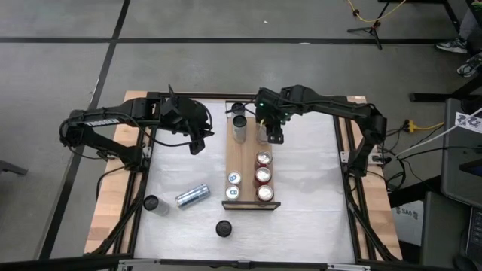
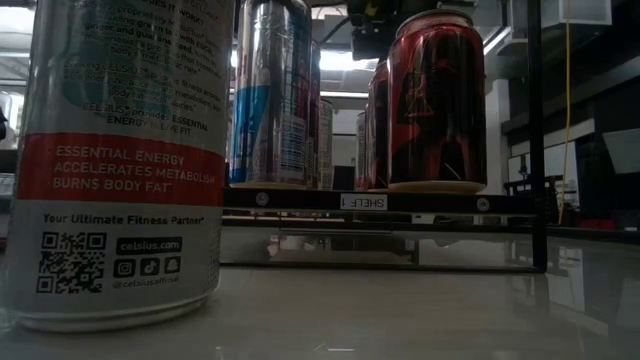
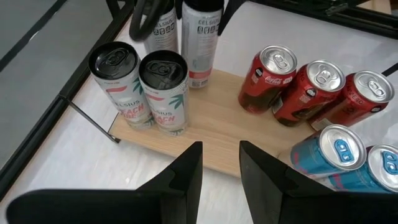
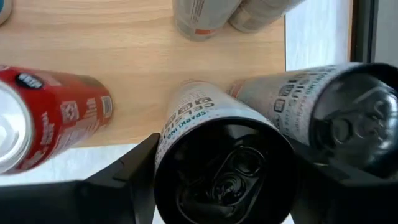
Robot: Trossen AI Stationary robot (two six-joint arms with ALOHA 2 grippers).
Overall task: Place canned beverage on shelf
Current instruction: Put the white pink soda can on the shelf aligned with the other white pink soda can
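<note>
We find the job well under way: the shelf [image 1: 251, 169] running 12-to-6 down the middle of the bench [image 1: 316, 196] already carries three red cans [image 1: 263, 175] on its 3 o'clock side and two blue cans [image 1: 233, 185] at its 6 o'clock end, with more pale cans [image 3: 149, 87] up at 12 o'clock. We see the right claw [image 1: 272, 134] at the shelf's 12 o'clock end, on its 3 o'clock edge, its fingers clamped around a dark-topped pale can [image 4: 224, 165] that hangs over the plank, so we judge this one is about to be set down. The left claw [image 3: 219, 168] waits at 9 o'clock of the shelf, fingers slightly apart and empty. Three cans remain on the bench near 7 o'clock: a lying can [image 1: 191, 196], an upright can [image 1: 152, 204] and a black-topped can [image 1: 223, 228].
</note>
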